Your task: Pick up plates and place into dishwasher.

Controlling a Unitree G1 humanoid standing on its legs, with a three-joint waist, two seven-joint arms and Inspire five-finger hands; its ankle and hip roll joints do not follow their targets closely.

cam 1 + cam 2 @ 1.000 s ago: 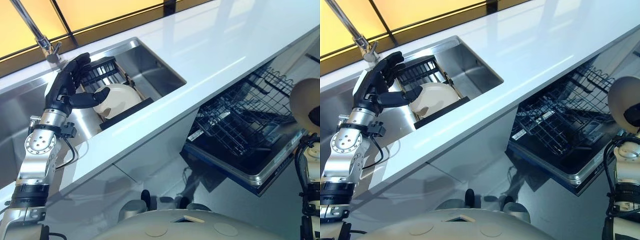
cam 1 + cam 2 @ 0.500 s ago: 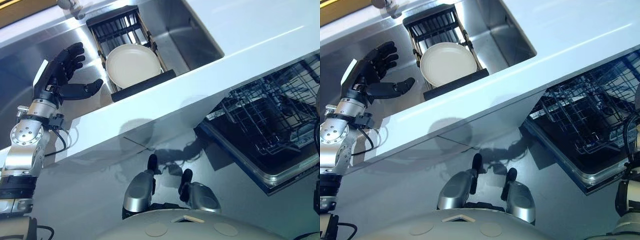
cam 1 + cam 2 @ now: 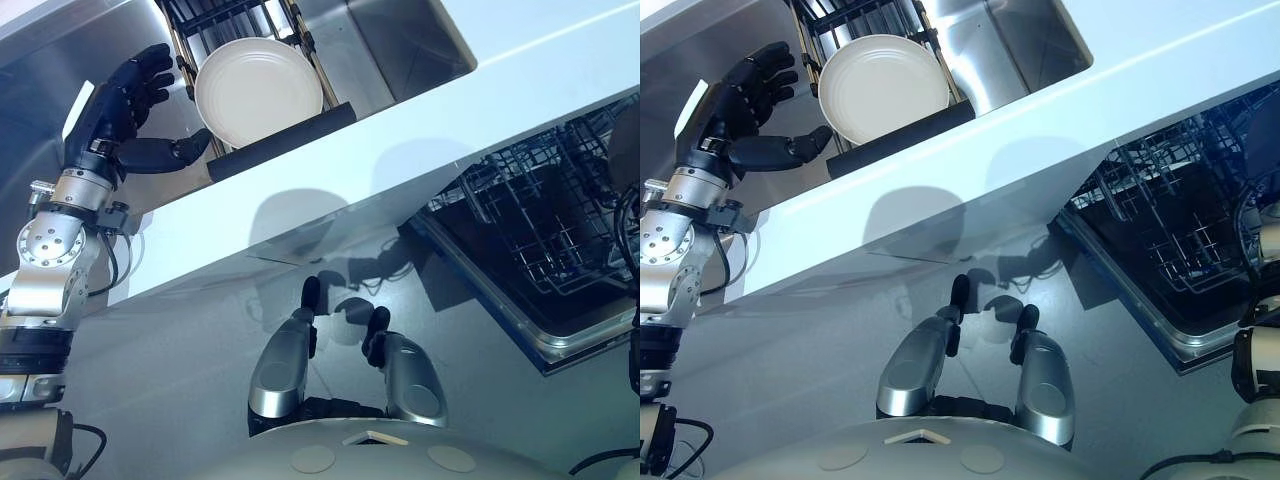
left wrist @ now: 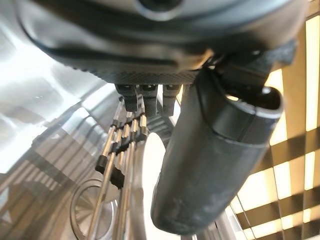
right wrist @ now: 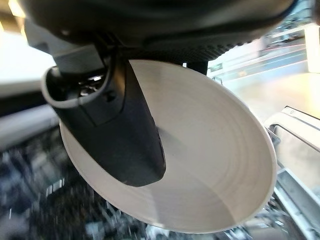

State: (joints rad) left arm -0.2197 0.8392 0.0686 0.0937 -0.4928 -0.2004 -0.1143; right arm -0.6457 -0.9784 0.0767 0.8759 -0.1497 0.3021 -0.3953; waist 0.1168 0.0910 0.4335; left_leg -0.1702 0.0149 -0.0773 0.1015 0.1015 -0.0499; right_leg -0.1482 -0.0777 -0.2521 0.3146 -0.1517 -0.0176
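Leaning in the sink rack (image 3: pixel 300 118), a plate (image 3: pixel 258 92) is flanked just beside its rim by the open left hand (image 3: pixel 120 110), thumb toward it, while a second plate (image 5: pixel 200 150) is pinched in the right hand (image 5: pixel 115 135) over the dishwasher (image 3: pixel 540 240).

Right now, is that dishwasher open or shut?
Open. The dishwasher has its wire rack in plain view below the white counter, and the rack looks empty.
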